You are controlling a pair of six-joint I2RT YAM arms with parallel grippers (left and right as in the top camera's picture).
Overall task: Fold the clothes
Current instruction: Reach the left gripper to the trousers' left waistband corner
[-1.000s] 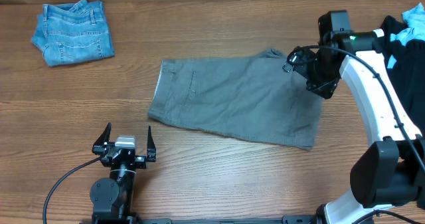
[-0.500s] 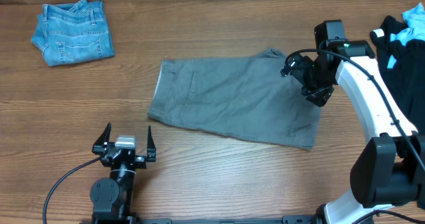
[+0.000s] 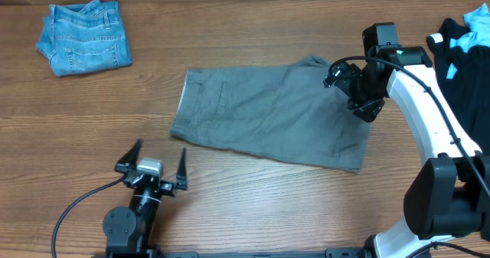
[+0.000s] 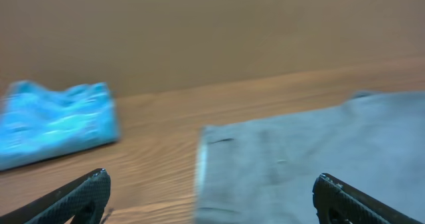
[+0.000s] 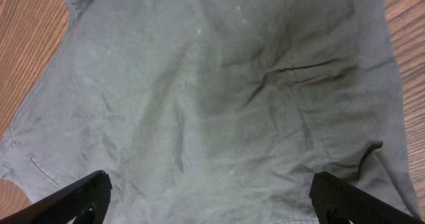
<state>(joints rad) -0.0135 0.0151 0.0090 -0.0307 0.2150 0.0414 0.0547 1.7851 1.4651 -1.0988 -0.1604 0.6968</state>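
Your wooden table (image 3: 268,28) fills the overhead view, and the biggest thing on it is the pair of grey trousers (image 3: 268,112). They lie spread flat near the middle, long side running left to right, with the waistband and a stitched pocket slit at the left end and some creases toward the right. Next in size is the black garment (image 3: 471,66), heaped at the far right edge with light-blue and white parts showing at its top; your right arm (image 3: 432,120) crosses in front of it. The folded light-blue jeans (image 3: 82,37) sit in the far left corner, well apart from the trousers. Your right gripper (image 5: 209,191) hangs over the right end of the trousers, near their far edge, with its fingers spread wide and only creased grey cloth between them. Whether the tips touch the fabric you cannot tell from these views. Your left gripper (image 3: 160,149) is at the near side of the table, just off the trousers' near left corner and over bare wood, its fingers also spread wide and holding nothing. Its wrist camera is blurred, but it looks across the table at the waistband end of the trousers, with the jeans further off to the left.
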